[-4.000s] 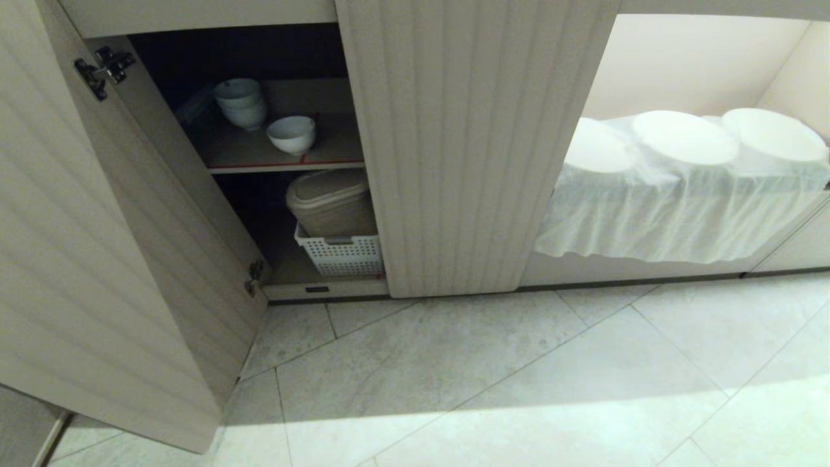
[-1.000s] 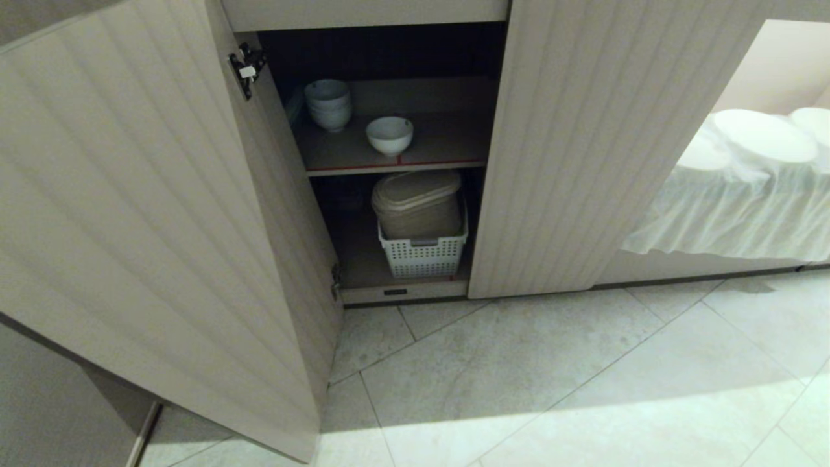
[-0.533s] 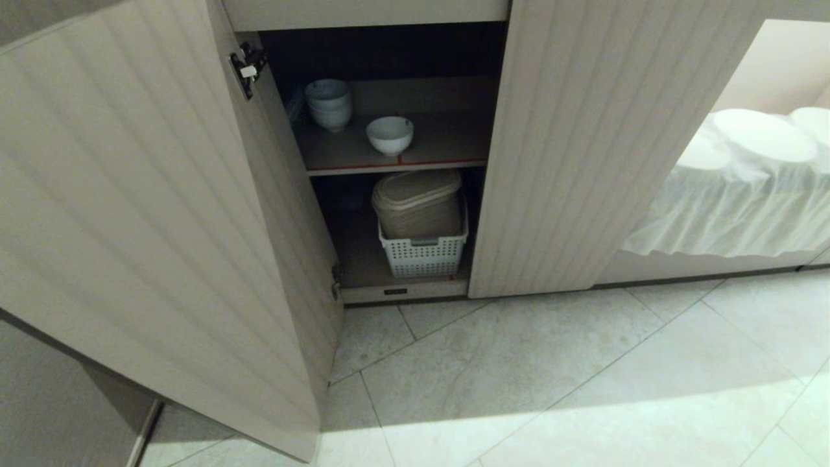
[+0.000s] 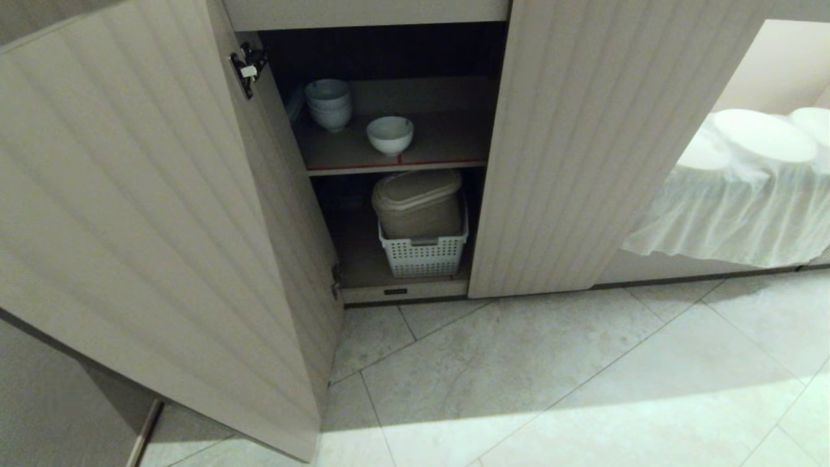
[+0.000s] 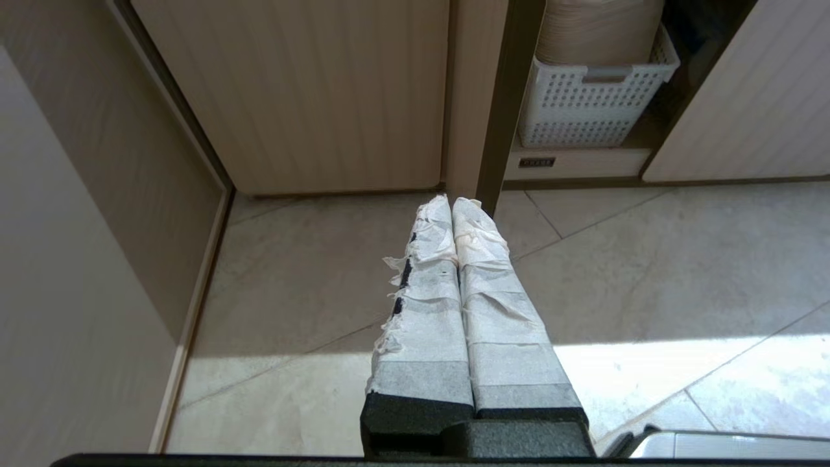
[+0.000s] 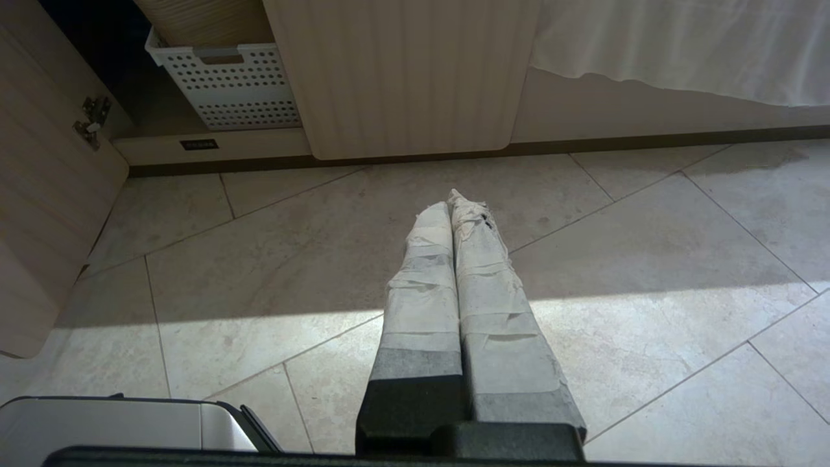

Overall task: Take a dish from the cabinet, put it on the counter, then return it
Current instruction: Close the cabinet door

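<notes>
1. The nearest ground is a floor of large pale stone tiles (image 4: pixel 551 376) with thin diagonal joints, crossed low down by a bright band of sunlight.
2. Both arms hang low over this floor, outside the head view. The left gripper (image 5: pixel 452 202) has its tape-wrapped fingers (image 5: pixel 483 285) pressed together, holding nothing, with the tips aimed at the edge of the open door.
3. The right gripper (image 6: pixel 450 201) is likewise closed and empty, its taped fingers (image 6: pixel 421 285) pointing toward the foot of the closed door.
4. At about nine o'clock in the head view, the cabinet (image 4: pixel 363 13) has its left fluted door (image 4: pixel 149 214) swung wide toward the robot, with a steel hinge (image 4: pixel 245 65) near its top.
5. At about two o'clock of centre, the right fluted door (image 4: pixel 570 149) is shut.
6. Between the doors, on the cabinet floor, a white perforated basket (image 4: pixel 425 254) holds a beige lidded bin (image 4: pixel 418 202).
7. Above it, on the red-edged shelf (image 4: pixel 399 162), the dish (image 4: pixel 390 134) stands upright near the front edge, at about twelve o'clock.
8. Behind it, toward eleven o'clock, is a stack of white bowls (image 4: pixel 329 104), apart from the dish.
9. Far off at three o'clock, white round plates (image 4: pixel 764 135) rest on a draped white cloth (image 4: pixel 726 214) in an open recess.
</notes>
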Motion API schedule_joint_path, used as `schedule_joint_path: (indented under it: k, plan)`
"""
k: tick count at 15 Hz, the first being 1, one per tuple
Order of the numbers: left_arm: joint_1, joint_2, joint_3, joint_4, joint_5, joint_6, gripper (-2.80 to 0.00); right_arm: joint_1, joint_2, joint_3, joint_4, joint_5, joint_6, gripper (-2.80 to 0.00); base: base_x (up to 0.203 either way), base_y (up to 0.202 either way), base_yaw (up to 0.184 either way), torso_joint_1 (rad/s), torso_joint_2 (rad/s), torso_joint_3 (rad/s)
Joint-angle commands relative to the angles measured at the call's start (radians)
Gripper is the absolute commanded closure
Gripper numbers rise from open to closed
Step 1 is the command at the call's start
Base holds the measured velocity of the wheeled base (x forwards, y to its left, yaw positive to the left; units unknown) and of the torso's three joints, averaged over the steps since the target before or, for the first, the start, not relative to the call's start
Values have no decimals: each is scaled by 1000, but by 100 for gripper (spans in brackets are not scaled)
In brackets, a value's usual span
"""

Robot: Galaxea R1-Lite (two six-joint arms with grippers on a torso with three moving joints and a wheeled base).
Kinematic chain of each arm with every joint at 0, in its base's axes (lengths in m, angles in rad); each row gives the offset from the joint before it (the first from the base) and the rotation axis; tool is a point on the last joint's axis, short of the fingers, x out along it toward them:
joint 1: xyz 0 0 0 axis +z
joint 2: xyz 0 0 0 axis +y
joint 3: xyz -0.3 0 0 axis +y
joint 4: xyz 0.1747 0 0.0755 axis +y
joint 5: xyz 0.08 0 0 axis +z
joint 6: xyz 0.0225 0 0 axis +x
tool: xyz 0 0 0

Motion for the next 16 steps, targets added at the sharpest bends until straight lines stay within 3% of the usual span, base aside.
schedule_joint_path:
  k: [1,3,9,11,16]
  plan:
    - [0,15,-54,-7,-2,6,0,1,0,0,0,0,0,0,0,0,0,0,0,0]
    - [0,40,-103,-6,17,9,0,1,0,0,0,0,0,0,0,0,0,0,0,0]
    - [-3,152,-188,-8,282,8,0,1,0,0,0,0,0,0,0,0,0,0,0,0]
    - [-3,181,-201,-12,320,8,0,0,0,0,0,0,0,0,0,0,0,0,0,0]
    - [0,293,-241,-34,344,-6,0,0,0,0,0,0,0,0,0,0,0,0,0,0]
